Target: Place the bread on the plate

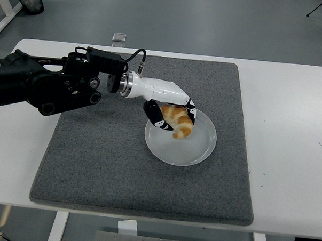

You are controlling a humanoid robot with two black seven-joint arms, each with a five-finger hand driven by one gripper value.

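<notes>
Bread held over the plate, release pending

The fingers (189, 107) of the left hand (169, 111) pinch the bread (178, 120) at the plate (200, 150)'s upper-left part, perhaps just touching it; its long axis runs from upper left to lower right, low for a gentle drop onto the plate.

My left arm (50, 86) comes in from the left edge and blocks the upper-left part of the grey mat (105, 166). My left hand (169, 113), wrapped around the bread (178, 121), sits over the upper-left part of the plate (197, 149), so that side is occupied. The plate's lower-right rim is exposed. Mat is free at bottom left, bottom centre and along the right side. Bare counter (289, 131) runs down the right of the frame, unobstructed.
</notes>
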